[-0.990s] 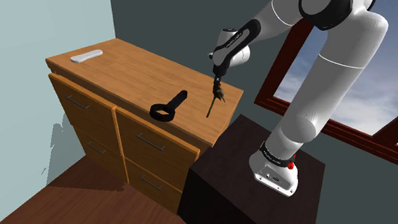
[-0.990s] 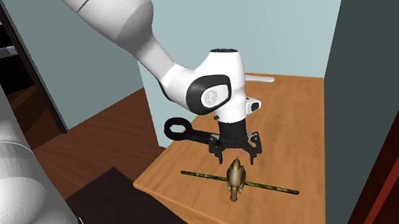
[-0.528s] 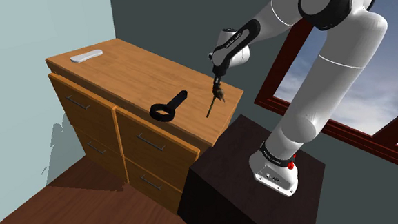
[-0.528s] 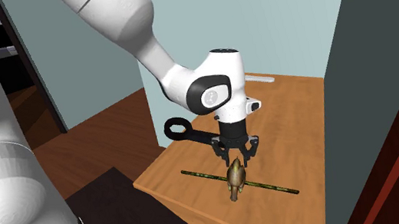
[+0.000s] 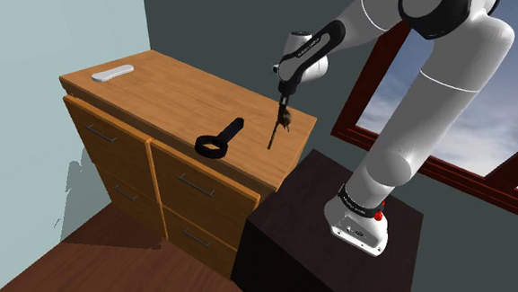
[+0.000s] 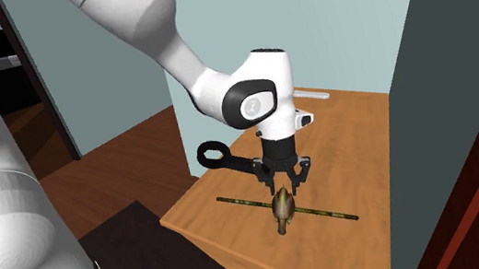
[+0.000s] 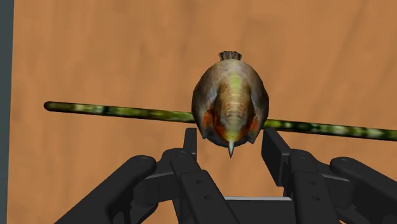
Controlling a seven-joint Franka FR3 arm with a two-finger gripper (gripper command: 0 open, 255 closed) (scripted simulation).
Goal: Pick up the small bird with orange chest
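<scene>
Now gripping the bird; the lift has begun

Plainly the lift is the step in hand; the black gripper [image 6: 282,187] points straight down over the near corner of the wooden dresser [image 5: 156,91], the corner closest to the dark stand [image 5: 296,211]. Its two fingers [image 7: 190,140] are closed in against the flanks of the small bird [image 7: 230,102], one on each side, so I take it as clasped rather than merely straddled. The bird, brown-backed with orange low on its sides, sits on a thin mossy-green twig [image 7: 114,110] that runs crosswise under it. I cannot tell whether twig and bird are off the wood yet. What remains, I judge, is a straight rise; the twig seems to be part of the figure and sticks out well to both sides, so any tilt could knock an end against the top. A black ring-ended tool [image 5: 219,138] lies well apart, and a white flat object [image 5: 112,73] lies at the far corner.
</scene>
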